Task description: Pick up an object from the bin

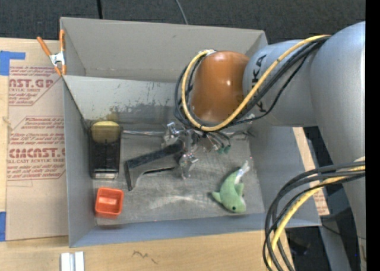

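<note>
Four loose things are made out on the floor of the grey metal bin (130,91). Near the middle lies a long black angled piece (151,160), flat and matt, seemingly of plastic. Its long axis is laid roughly left to right, rising slightly toward the right, and a short leg is bent down at its left end. Its right end is met by the jaws, whose bright metal parts are seen just above and beside it. Whether the jaws are spread or pressed together cannot be told, and no grip on the piece can be confirmed. Above them, the wrist is capped by a rounded orange-brown cover (217,88) looped with yellow and black cables, and the pale arm (332,73) is extended in from the right.

By the left wall a dark rectangular block (105,157) with a tan rounded top is stood lengthwise. Below it a small orange box (108,201) is placed in the near left corner. A soft green plush fish (230,192) is set at the lower right, well apart from the black piece.
</note>
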`<act>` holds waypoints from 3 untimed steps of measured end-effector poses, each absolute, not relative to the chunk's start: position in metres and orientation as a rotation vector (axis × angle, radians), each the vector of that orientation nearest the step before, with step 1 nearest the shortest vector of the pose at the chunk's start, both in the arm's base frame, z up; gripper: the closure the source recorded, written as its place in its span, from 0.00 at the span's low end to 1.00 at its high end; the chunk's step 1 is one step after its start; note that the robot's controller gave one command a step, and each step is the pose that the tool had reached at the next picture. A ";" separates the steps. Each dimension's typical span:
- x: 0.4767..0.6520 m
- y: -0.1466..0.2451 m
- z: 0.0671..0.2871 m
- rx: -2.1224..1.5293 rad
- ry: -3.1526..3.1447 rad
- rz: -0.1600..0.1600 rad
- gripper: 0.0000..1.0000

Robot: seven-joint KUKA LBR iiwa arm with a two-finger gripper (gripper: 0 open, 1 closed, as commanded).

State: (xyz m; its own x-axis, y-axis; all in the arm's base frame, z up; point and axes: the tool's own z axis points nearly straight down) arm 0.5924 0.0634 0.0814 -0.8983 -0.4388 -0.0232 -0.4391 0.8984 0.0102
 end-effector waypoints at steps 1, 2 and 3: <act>0.572 0.063 0.117 -0.711 3.068 0.005 1.00; 0.564 0.065 0.186 -0.724 3.065 0.003 1.00; 0.560 0.065 0.231 -0.731 3.052 0.000 1.00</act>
